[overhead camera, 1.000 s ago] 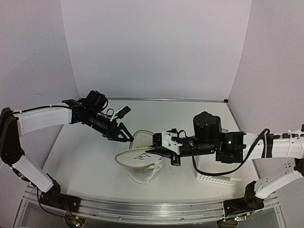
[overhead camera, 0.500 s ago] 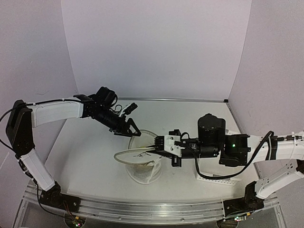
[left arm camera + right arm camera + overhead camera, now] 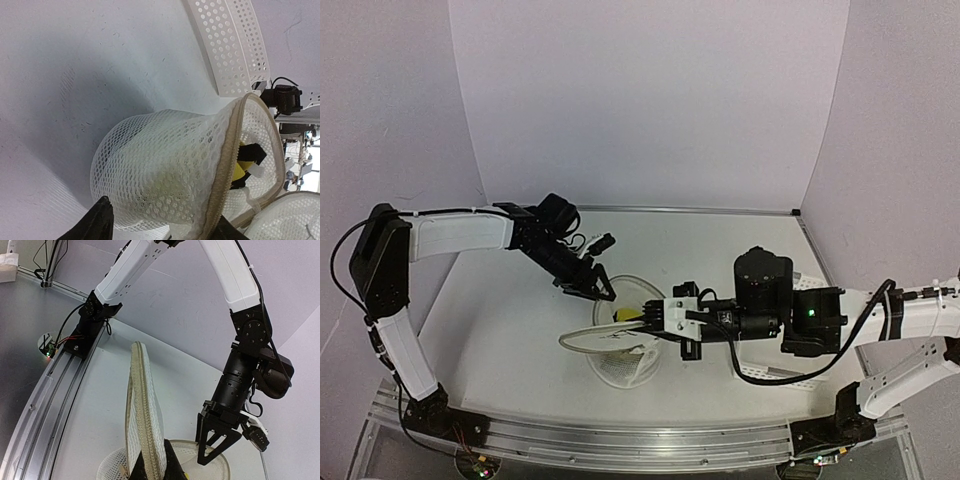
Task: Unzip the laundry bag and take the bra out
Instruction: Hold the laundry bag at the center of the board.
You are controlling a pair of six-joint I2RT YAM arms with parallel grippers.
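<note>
Pale lilac walls enclose a white surface (image 3: 500, 330) in the overhead view. A small round white mesh laundry bag (image 3: 620, 365) sits near the middle of it, between the two arms, with its mouth open. Its zippered lid flap (image 3: 590, 342) juts out to the left. The right end effector (image 3: 642, 318) is closed on that flap at the bag's rim. The left end effector (image 3: 596, 288) hangs over the far left edge of the opening, jaws spread and holding nothing. A yellow item with black parts (image 3: 628, 313) shows inside the bag. A white perforated plastic basket (image 3: 775, 380) lies partly hidden under the right arm.

From the left wrist, the laundry bag (image 3: 160, 165) fills the lower middle, resting on the surface (image 3: 75, 60). Its beige-trimmed rim faces right, and the yellow item (image 3: 240, 170) is visible through the opening. The left end effector (image 3: 159, 227) is open, with its black fingers (image 3: 97, 225) at the bottom edge on either side of the mesh; I cannot tell whether they touch it. The basket (image 3: 232, 45) lies beyond, well apart.

From the right wrist, the flap (image 3: 142, 405) stands upright with its zipper edge facing the camera, pinched in the closed right end effector (image 3: 152, 470). The left end effector (image 3: 214, 445) points down with parted jaws at the far rim of the laundry bag (image 3: 112, 465). A metal rail (image 3: 45, 390) runs along the surface's edge.
</note>
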